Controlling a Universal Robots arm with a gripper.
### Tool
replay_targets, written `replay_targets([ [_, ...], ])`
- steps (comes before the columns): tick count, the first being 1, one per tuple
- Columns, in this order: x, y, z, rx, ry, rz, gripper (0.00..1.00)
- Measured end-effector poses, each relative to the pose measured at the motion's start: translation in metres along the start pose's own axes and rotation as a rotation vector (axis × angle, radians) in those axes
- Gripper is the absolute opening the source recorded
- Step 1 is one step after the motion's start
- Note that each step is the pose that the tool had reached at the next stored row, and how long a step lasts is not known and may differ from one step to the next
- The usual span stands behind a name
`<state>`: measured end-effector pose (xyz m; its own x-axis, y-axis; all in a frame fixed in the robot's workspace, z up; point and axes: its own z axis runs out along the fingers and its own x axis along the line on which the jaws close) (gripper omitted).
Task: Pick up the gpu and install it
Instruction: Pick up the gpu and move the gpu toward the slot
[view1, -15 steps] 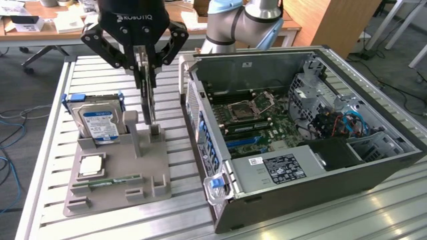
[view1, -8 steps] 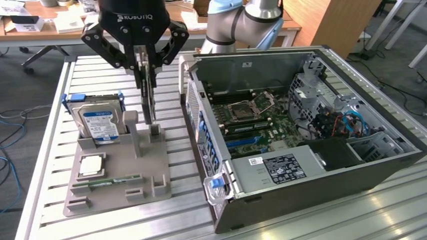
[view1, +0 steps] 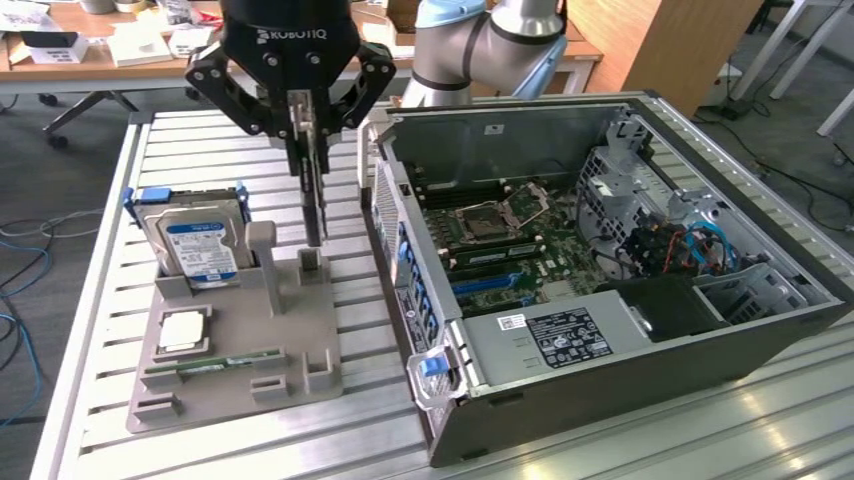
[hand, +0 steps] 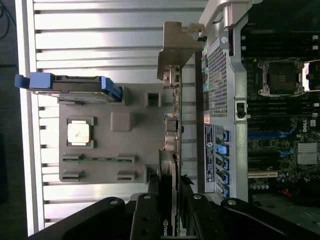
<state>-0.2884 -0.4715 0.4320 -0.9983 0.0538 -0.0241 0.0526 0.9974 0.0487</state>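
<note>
the gripper (view1: 308, 120) is clamped on the top edge of the gpu (view1: 314, 195), which hangs upright and edge-on over its slot in the grey holder (view1: 220, 400) on the tabletop (view1: 187, 150); whether its lower end is clear of that slot cannot be told. the pick-up step looks to be in hand; installing calls for lining the card's edge with a slot inside the open computer case (view1: 747, 340) just beside

In the exterior view's left half, the table (view1: 200, 150) was ribbed, satin bare metal and the holder (view1: 240, 345) matt grey plastic. The gpu (hand: 172, 70) bore a smooth, bright metal bracket. The gripper (view1: 310, 130) looked glossy black, and the case (view1: 694, 350) was dull grey sheet metal.
</note>
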Motion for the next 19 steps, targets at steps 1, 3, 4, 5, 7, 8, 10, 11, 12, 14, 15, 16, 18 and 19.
replay_targets([
  [1,-0.003,0.0001,0.0000,-0.0001,0.0001,0.000,0.27],
  [3,-0.008,0.0004,0.0002,-0.0001,0.0001,0.000,0.27],
  [4,-0.011,0.0006,0.0003,-0.0001,0.0001,0.000,0.27],
  [5,-0.015,0.0008,0.0004,-0.0002,0.0001,0.000,0.27],
  [7,-0.022,0.0011,0.0007,-0.0005,-0.0001,0.000,0.27],
  [8,-0.026,0.0014,0.0006,-0.0003,0.0001,0.000,0.27],
  [10,-0.033,0.0018,0.0008,-0.0005,0.0002,0.000,0.27],
  [11,-0.036,0.0019,0.0009,-0.0008,0.0001,0.000,0.27],
  [12,-0.040,0.0021,0.0010,-0.0011,0.0001,0.000,0.27],
  [14,-0.047,0.0025,0.0013,-0.0019,0.0001,0.000,0.27],
  [15,-0.051,0.0027,0.0013,-0.0022,0.0002,0.000,0.27],
  [16,-0.055,0.0029,0.0014,-0.0027,0.0003,0.000,0.27],
  [18,-0.062,0.0033,0.0016,-0.0037,0.0003,0.000,0.27],
  [19,-0.066,0.0036,0.0018,-0.0041,0.0003,0.000,0.27],
])
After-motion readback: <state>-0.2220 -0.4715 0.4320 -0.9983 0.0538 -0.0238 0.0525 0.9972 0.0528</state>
